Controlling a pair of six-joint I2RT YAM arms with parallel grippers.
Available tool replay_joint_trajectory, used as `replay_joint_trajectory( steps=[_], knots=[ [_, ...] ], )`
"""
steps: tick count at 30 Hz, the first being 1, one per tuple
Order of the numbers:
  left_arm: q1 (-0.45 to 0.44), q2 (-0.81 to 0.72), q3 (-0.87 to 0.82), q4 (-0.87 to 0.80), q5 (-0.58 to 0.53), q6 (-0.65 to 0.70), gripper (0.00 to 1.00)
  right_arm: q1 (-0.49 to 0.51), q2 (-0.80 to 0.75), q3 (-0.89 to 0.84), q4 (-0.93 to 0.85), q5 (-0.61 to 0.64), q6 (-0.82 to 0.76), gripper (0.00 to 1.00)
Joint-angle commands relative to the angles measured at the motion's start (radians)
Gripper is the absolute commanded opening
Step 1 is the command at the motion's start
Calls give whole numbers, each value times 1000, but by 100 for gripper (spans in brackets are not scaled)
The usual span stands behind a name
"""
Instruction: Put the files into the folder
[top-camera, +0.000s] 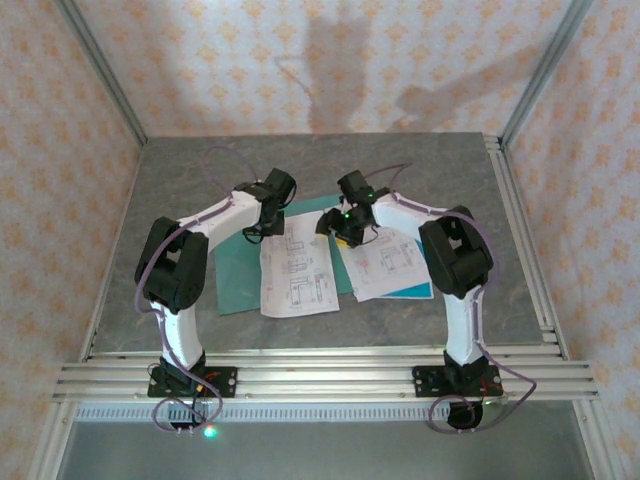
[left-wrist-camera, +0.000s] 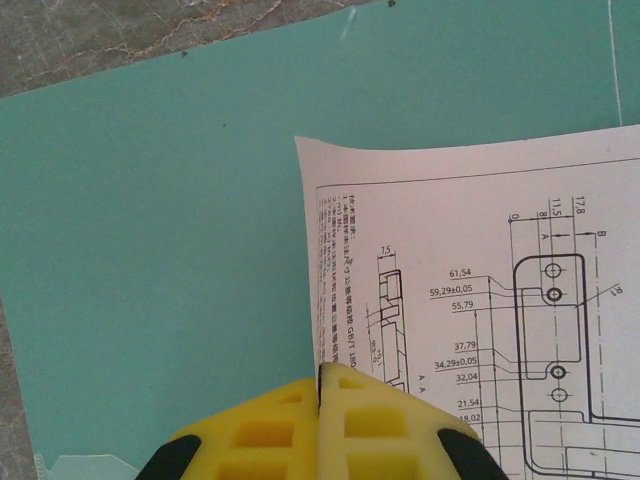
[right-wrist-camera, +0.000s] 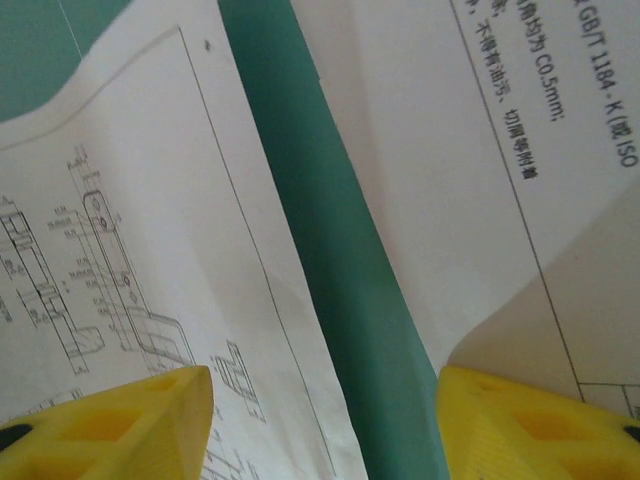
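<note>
Two files (top-camera: 297, 270) lie askew on folder (top-camera: 235, 280); left jaws shut, right jaws parted over gap; squaring likely next.

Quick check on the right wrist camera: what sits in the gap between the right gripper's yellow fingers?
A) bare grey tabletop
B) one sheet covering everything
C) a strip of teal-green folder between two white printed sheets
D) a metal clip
C: the fingers of the right gripper stand apart over a strip of the thin teal-green card folder, flanked by white printed paper sheets.
</note>
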Motion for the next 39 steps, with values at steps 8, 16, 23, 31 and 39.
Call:
replay_joint_trajectory(
  steps=[8, 16, 23, 31, 39],
  knots=[
    [-2, 56, 31, -29, -26, -13, 0, 30, 44, 79, -12, 11, -2, 58],
    [-3, 62, 31, -31, -28, -8, 0, 33, 7, 49, 5, 16, 7, 54],
    [-1, 66, 37, -35, -31, -6, 0, 32, -80, -20, 70, -5, 35, 52],
    [-2, 80, 59, -51, -28, -1, 0, 32, -122, -65, 113, -56, 36, 49],
    [-3, 87, 73, -56, -19, -1, 0, 33, -91, -68, 118, -91, 18, 41]
  ],
)
